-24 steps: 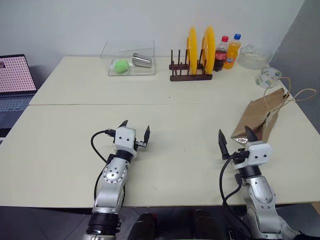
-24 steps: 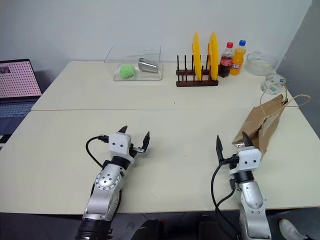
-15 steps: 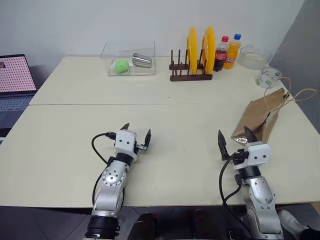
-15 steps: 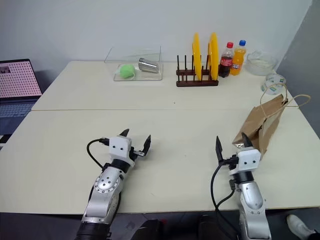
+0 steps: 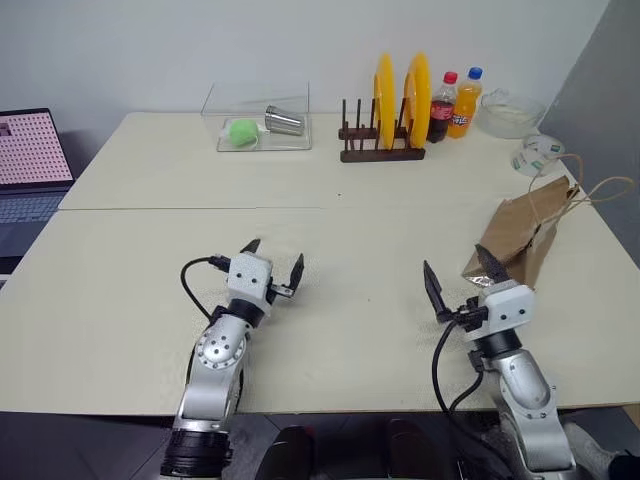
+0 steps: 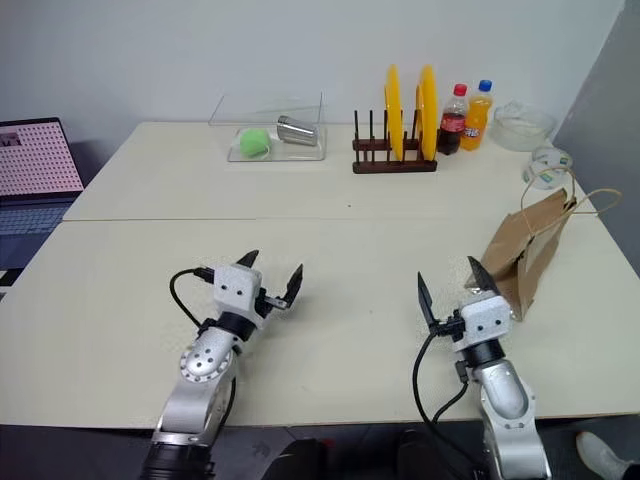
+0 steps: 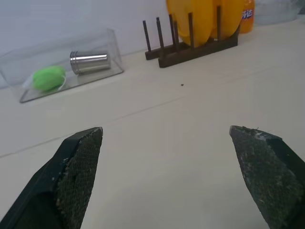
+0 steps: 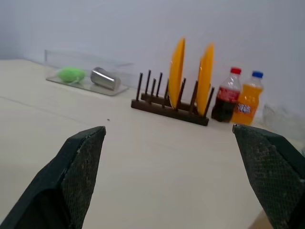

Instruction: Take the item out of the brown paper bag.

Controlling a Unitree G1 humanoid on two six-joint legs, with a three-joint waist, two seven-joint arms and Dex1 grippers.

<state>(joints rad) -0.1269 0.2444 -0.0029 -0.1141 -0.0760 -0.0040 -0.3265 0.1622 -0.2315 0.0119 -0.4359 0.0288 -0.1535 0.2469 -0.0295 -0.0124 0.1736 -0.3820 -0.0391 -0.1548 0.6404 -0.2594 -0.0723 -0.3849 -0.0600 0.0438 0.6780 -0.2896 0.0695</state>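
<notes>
The brown paper bag point(image 5: 524, 232) lies on its side near the table's right edge, its cord handles point(image 5: 590, 190) trailing toward the back. The item is hidden; I cannot see into the bag. My right gripper point(image 5: 456, 265) hovers open just left of the bag's near end, its right finger close to the bag and nothing between its fingers. Toward the front left of the table point(image 5: 360, 240), far from the bag, my left gripper point(image 5: 274, 256) is open and empty. In the left wrist view its two black fingers point(image 7: 76, 176) stand wide apart over bare table.
Along the back stand a wooden rack with two yellow plates point(image 5: 385, 120), two drink bottles point(image 5: 455, 105), a glass bowl point(image 5: 510, 112) and a clear tray point(image 5: 255, 125) with a green ball and a steel cup. A tape roll point(image 5: 538, 155) lies behind the bag. A laptop point(image 5: 30, 165) is at the far left.
My right gripper has shifted a little to the left and swung slightly away from the bag. The left gripper has stayed about where it was. Both remain open.
</notes>
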